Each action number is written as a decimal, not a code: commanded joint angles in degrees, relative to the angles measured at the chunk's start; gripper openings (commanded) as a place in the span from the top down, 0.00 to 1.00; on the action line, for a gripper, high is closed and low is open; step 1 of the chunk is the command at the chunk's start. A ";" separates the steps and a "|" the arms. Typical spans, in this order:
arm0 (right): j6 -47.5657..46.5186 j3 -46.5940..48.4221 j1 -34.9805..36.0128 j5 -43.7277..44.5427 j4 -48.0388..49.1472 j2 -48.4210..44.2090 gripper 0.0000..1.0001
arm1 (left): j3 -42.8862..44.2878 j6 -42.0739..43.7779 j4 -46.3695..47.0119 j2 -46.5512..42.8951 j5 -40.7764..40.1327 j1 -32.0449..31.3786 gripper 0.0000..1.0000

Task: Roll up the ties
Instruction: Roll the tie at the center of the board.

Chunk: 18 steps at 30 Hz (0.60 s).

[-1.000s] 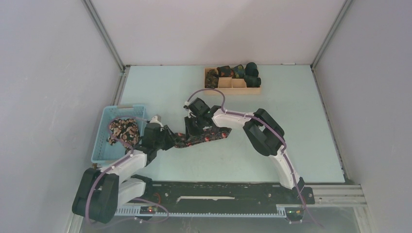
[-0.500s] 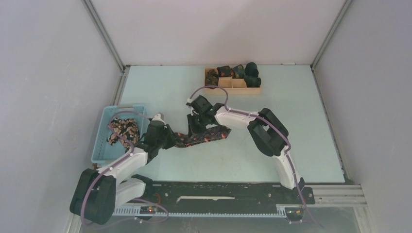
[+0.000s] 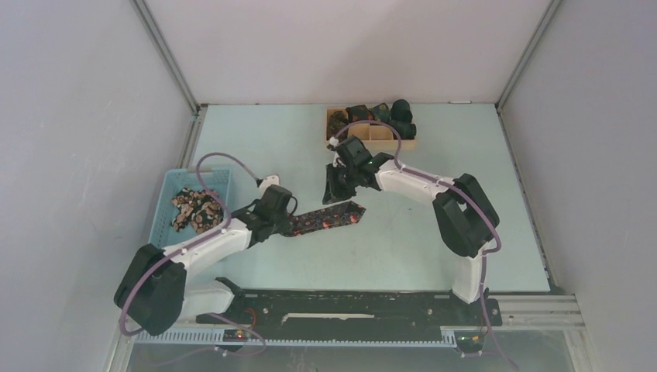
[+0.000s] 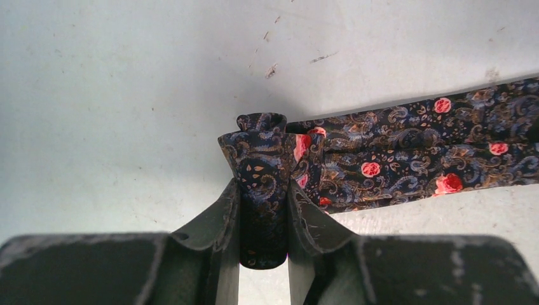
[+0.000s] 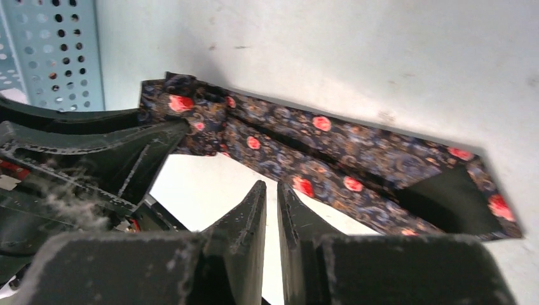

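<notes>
One tie [image 3: 329, 218], dark with red flowers, lies stretched flat on the table, its wide end at the right. My left gripper [image 3: 288, 225] is shut on its narrow left end. In the left wrist view the folded end sits between the fingers [image 4: 264, 190] and the rest of the tie [image 4: 407, 149] runs off to the right. My right gripper [image 3: 335, 190] is shut and empty, just behind the tie and above the table. The right wrist view shows its closed tips [image 5: 271, 190] in front of the tie [image 5: 330, 143] and the left gripper [image 5: 95, 155].
A light-blue basket [image 3: 164, 232] at the left holds more bunched ties [image 3: 194, 208]; its wall shows in the right wrist view [image 5: 57, 51]. A wooden divided tray [image 3: 372, 144] at the back holds rolled ties [image 3: 399, 116].
My right gripper has left the tie and moved back and to the right. My left gripper has stayed in place with the narrow end. The tie now lies flatter.
</notes>
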 commanded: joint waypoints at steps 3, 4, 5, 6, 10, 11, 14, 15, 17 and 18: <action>-1.76 -3.30 -2.17 1.22 0.04 -5.37 0.85 | 6.10 1.30 -6.72 5.59 -11.34 -4.95 0.92; -1.83 -3.59 -2.34 1.35 -0.04 -5.75 0.85 | 6.84 1.14 -7.66 6.45 -12.38 -5.76 0.92; -1.89 -3.78 -2.39 1.44 -0.18 -6.08 0.85 | 7.64 1.03 -8.28 7.22 -13.48 -6.55 0.92; -1.94 -4.09 -2.54 1.60 -0.22 -6.42 0.85 | 8.46 0.84 -8.97 7.92 -14.65 -7.39 0.92; -2.03 -4.69 -2.80 1.88 -0.58 -7.51 0.86 | 11.37 0.30 -11.47 10.92 -17.64 -10.35 0.93; -2.03 -4.86 -2.78 1.97 -0.67 -7.78 0.86 | 11.90 0.13 -11.83 11.80 -18.14 -10.98 0.93; -2.03 -5.54 -3.14 2.15 -0.86 -8.81 0.86 | 13.46 -0.20 -12.74 14.46 -18.82 -12.42 0.94; -2.03 -5.81 -3.20 2.25 -0.86 -9.20 0.86 | 13.95 -0.29 -12.92 15.26 -18.99 -12.94 0.94; -2.11 -6.12 -3.36 2.49 -1.22 -9.84 0.86 | 15.00 -0.54 -13.34 16.94 -19.25 -13.94 0.94; -2.18 -6.35 -3.44 2.69 -1.44 -10.26 0.86 | 15.59 -0.72 -13.64 17.71 -19.50 -14.40 0.94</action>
